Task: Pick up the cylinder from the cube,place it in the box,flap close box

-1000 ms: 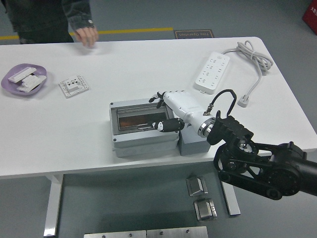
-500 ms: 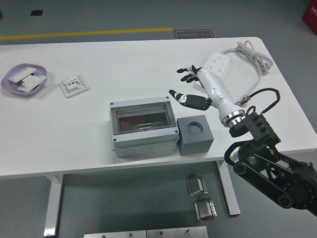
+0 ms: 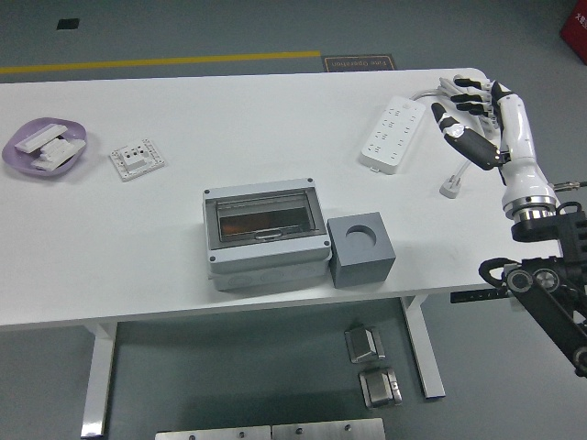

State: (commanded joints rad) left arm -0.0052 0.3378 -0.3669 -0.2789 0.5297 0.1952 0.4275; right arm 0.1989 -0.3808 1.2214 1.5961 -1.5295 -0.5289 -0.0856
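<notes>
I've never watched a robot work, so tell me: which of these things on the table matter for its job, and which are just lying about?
Part of the job:
box, flap closed
cube, its round hole empty
right hand, open, holding nothing

Just lying about:
power strip and its cable
wall socket
purple dish of white parts

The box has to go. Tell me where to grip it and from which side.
Grip the grey box across its short left and right walls, coming from above. Its clear lid is shut and flat, offering no handle. The cube sits tight against its right wall, so shift that first.
</notes>
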